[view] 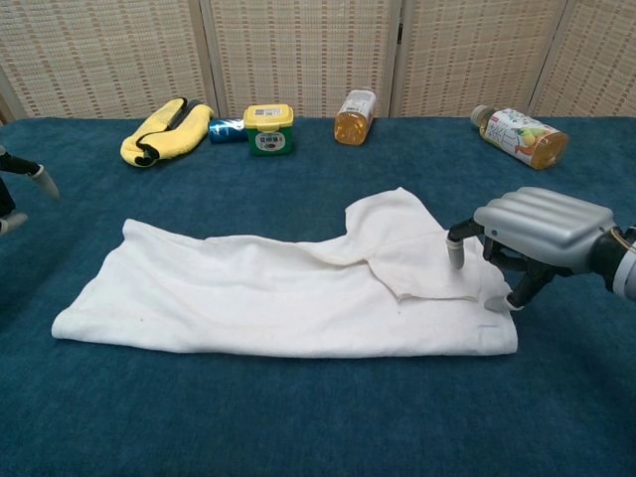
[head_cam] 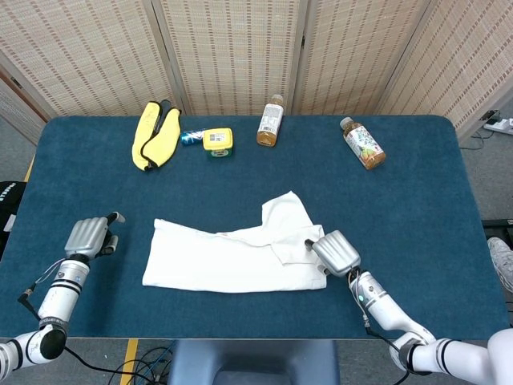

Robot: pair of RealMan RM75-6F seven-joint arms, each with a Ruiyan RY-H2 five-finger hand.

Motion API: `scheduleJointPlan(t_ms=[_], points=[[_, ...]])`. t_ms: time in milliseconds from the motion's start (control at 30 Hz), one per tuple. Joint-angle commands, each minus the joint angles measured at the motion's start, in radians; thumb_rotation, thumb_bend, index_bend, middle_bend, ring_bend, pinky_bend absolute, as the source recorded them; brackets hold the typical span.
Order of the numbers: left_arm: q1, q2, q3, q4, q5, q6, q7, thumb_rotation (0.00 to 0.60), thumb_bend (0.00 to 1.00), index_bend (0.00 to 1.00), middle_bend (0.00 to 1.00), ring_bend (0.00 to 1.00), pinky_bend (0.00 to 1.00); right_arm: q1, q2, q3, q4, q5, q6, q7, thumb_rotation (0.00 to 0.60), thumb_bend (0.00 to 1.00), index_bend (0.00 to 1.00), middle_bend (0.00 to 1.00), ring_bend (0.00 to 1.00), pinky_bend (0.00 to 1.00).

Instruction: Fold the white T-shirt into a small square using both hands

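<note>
Your right hand [view: 532, 236] hovers over the right end of the white cotton T-shirt [view: 288, 288], fingers apart, fingertips [view: 456, 254] touching the cloth, gripping nothing. The shirt lies folded in a long strip, mid-surface on the dark blue surface [head_cam: 417, 200]. Your left hand [head_cam: 88, 237] sits beside its left end, holding nothing, fingers loosely curled. Behind stand 2 bottles [head_cam: 270, 120], a yellow-lidded jar [head_cam: 217, 141] and a yellow cloth [head_cam: 156, 134].
</note>
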Motion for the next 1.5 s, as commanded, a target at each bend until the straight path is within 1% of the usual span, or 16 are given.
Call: scheduleJointPlan(t_ms=[33, 200, 333, 667, 767, 867, 967, 1067, 1200, 1500], points=[[0.0, -0.002, 0.0, 0.004, 0.0, -0.003, -0.002, 0.6, 0.54, 0.31, 0.96, 0.89, 0.99, -0.001, -0.006, -0.001, 0.009, -0.003, 0.002, -0.004, 0.6, 0.17, 0.43, 0.94, 1.0, 1.0], [0.001, -0.004, -0.001, 0.008, 0.002, -0.005, -0.008, 0.6, 0.54, 0.31, 0.96, 0.89, 0.99, 0.008, -0.024, 0.007, 0.031, 0.008, -0.015, -0.018, 0.6, 0.18, 0.45, 0.94, 1.0, 1.0], [0.003, -0.004, -0.002, 0.011, 0.002, -0.006, -0.01, 0.6, 0.54, 0.31, 0.96, 0.89, 0.99, 0.016, -0.04, 0.012, 0.045, 0.014, -0.027, -0.024, 0.6, 0.21, 0.46, 0.94, 1.0, 1.0], [0.009, -0.003, 0.0, 0.016, 0.007, -0.007, -0.017, 0.6, 0.54, 0.31, 0.96, 0.89, 0.99, 0.024, -0.046, 0.021, 0.052, 0.017, -0.028, -0.021, 0.6, 0.37, 0.51, 0.95, 1.0, 1.0], [0.01, -0.003, -0.001, 0.017, 0.009, -0.006, -0.02, 0.6, 0.54, 0.31, 0.96, 0.89, 0.99, 0.027, -0.043, 0.032, 0.047, 0.021, -0.023, -0.013, 0.6, 0.42, 0.52, 0.95, 1.0, 1.0], [0.012, 0.0, -0.002, 0.016, 0.013, -0.004, -0.022, 0.6, 0.54, 0.31, 0.96, 0.89, 0.99, 0.035, -0.039, 0.058, 0.04, 0.03, -0.014, -0.002, 0.6, 0.45, 0.52, 0.95, 1.0, 1.0], [0.012, 0.003, -0.004, 0.015, 0.014, -0.002, -0.022, 0.6, 0.54, 0.31, 0.96, 0.89, 0.99, 0.051, -0.041, 0.095, 0.038, 0.047, -0.009, 0.017, 0.6, 0.46, 0.52, 0.95, 1.0, 1.0], [0.014, 0.008, -0.005, 0.01, 0.015, 0.002, -0.02, 0.6, 0.54, 0.31, 0.96, 0.89, 0.99, 0.076, -0.053, 0.141, 0.063, 0.075, -0.013, 0.027, 0.6, 0.47, 0.53, 0.95, 1.0, 1.0], [0.018, 0.013, -0.006, 0.001, 0.017, 0.008, -0.02, 0.6, 0.54, 0.31, 0.96, 0.89, 0.99, 0.12, -0.085, 0.193, 0.12, 0.115, -0.04, 0.034, 0.6, 0.48, 0.53, 0.95, 1.0, 1.0], [0.028, 0.018, -0.001, 0.0, 0.017, 0.012, -0.021, 0.6, 0.54, 0.31, 0.96, 0.89, 0.99, 0.198, -0.172, 0.242, 0.283, 0.162, -0.083, 0.05, 0.6, 0.48, 0.53, 0.95, 1.0, 1.0]])
